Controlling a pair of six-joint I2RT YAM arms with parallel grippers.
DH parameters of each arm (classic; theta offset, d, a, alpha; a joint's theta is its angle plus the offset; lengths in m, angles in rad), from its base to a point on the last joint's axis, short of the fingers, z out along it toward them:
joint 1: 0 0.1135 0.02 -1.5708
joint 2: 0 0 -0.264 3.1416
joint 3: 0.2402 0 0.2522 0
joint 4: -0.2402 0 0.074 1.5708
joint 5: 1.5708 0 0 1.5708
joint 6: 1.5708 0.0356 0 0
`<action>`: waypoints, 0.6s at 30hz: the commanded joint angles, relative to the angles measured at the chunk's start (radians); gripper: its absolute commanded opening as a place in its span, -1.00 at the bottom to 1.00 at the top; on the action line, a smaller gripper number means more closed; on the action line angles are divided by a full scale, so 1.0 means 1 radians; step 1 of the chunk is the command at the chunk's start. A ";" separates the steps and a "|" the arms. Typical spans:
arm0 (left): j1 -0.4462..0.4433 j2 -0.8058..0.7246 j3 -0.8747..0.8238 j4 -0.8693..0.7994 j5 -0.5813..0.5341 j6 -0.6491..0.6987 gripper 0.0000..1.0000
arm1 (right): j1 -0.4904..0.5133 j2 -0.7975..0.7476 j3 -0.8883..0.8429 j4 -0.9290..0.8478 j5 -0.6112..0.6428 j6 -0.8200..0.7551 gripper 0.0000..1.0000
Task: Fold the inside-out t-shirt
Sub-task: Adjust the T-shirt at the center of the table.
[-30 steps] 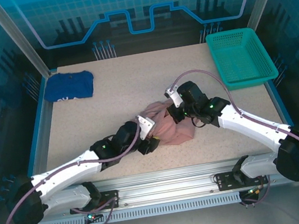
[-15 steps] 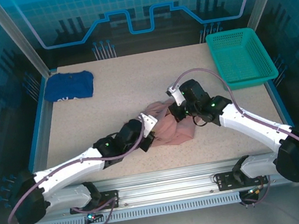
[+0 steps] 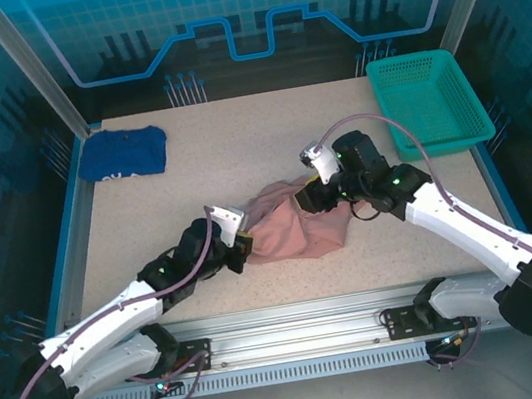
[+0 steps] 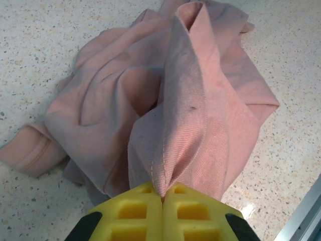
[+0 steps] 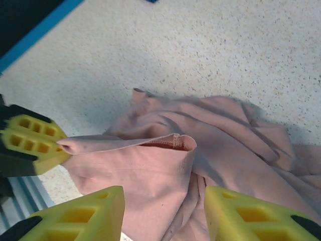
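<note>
The inside-out t-shirt [image 3: 293, 232] lies crumpled in a dusty-pink heap on the speckled table, a little in front of centre. My left gripper [image 3: 237, 249] is at the heap's left edge, shut on a stitched hem fold of the t-shirt [image 4: 193, 100]; the yellow pads [image 4: 135, 211] pinch the cloth, which is drawn taut from them. My right gripper [image 3: 315, 196] hovers over the heap's far right side. It is open, and the t-shirt [image 5: 225, 145] lies loose below its gap [image 5: 164, 201]. The left gripper [image 5: 35, 145] also appears there, pulling a cloth corner.
A dark blue folded garment [image 3: 123, 152] lies at the far left corner. A green basket [image 3: 427, 100] stands at the far right. The table's metal rail [image 3: 295, 316] runs just in front of the shirt.
My left gripper shut on the shirt's hem and drew back to the left, stretching the cloth. My right gripper opened, let go of the shirt and rose slightly to the right.
</note>
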 commanded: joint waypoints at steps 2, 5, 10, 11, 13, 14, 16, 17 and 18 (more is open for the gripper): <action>0.014 -0.028 -0.025 0.024 0.037 -0.033 -1.00 | -0.066 0.030 -0.046 0.033 -0.077 -0.008 -0.03; 0.014 -0.032 -0.025 0.019 0.037 -0.032 -1.00 | -0.067 0.113 -0.049 0.089 -0.125 0.000 0.05; 0.015 -0.034 -0.025 0.016 0.036 -0.025 -1.00 | -0.050 0.247 0.013 0.134 -0.178 -0.015 0.21; 0.014 -0.034 -0.025 0.017 0.036 -0.025 -1.00 | -0.035 0.268 0.037 0.116 -0.146 -0.047 0.22; 0.015 -0.032 -0.024 0.018 0.040 -0.024 -1.00 | -0.013 0.312 0.077 0.066 -0.092 -0.105 0.22; 0.015 -0.033 -0.023 0.018 0.040 -0.023 -1.00 | -0.004 0.342 0.100 0.040 -0.077 -0.138 0.21; 0.015 -0.033 -0.022 0.017 0.042 -0.024 -1.00 | 0.001 0.374 0.120 0.026 -0.076 -0.169 0.18; 0.015 -0.034 -0.022 0.016 0.043 -0.024 -1.00 | 0.001 0.385 0.126 0.029 -0.076 -0.176 0.15; 0.014 -0.034 -0.021 0.016 0.044 -0.023 -1.00 | 0.001 0.394 0.129 0.033 -0.080 -0.179 0.12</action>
